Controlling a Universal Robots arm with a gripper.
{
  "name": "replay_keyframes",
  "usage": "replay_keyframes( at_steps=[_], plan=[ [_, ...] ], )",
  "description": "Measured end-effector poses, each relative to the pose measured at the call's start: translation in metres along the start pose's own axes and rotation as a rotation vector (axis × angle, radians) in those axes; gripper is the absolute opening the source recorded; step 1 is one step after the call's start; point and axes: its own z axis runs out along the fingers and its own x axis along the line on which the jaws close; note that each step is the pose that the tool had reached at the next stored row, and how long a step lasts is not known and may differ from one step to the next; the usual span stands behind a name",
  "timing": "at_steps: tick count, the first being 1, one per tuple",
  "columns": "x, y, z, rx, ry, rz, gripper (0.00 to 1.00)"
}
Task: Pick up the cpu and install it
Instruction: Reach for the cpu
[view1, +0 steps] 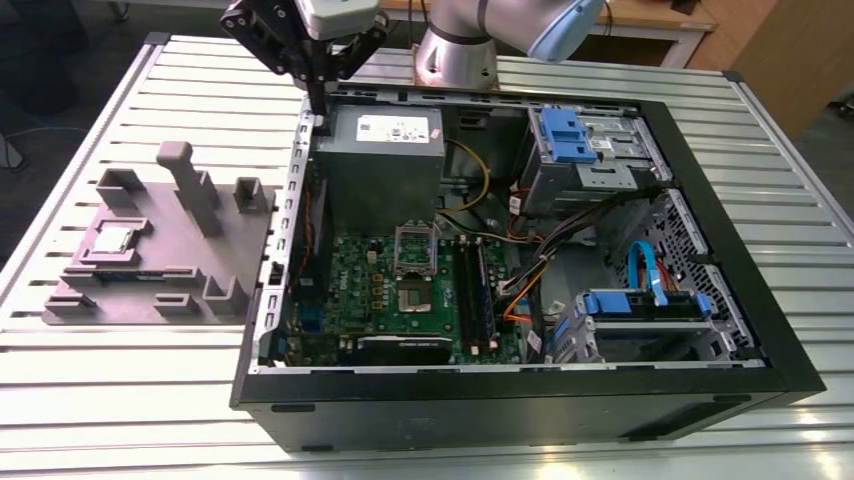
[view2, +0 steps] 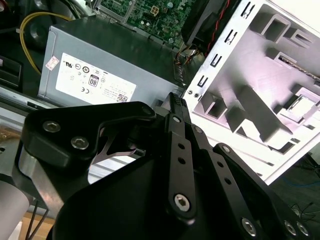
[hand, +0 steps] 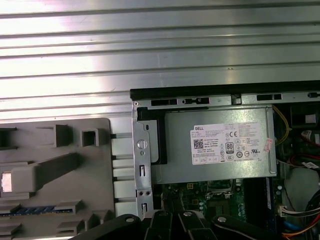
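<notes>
The cpu (view1: 115, 238) is a small silvery square lying in a recess of the grey fixture block (view1: 200, 270), on the table at the exterior view's left of the open computer case (view1: 521, 400). It also shows as a bright square, the cpu (view2: 300, 103) (hand: 6, 181), in both wrist views. My gripper (view1: 319, 84) hangs over the case's back corner by the power supply (view1: 380, 135), well away from the cpu. Its black fingers (view2: 175, 107) are shut together with nothing between them. The motherboard's socket (view1: 415, 288) lies open in the case, its latch plate raised.
Black memory sticks (view1: 477, 295) stand beside the socket. Blue drive bays (view1: 581, 135) and loose cables (view1: 534, 290) fill the case's far side. The fixture block carries tall grey posts (view1: 187, 185). The slatted metal table (view1: 120, 400) has open surface in front of the case.
</notes>
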Motion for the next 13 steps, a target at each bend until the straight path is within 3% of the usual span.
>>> replay_keyframes(
  at_steps=[13],
  plan=[
    [0.0026,-0.0002,0.0001,0.0,0.0,0.0,0.1]
  ],
)
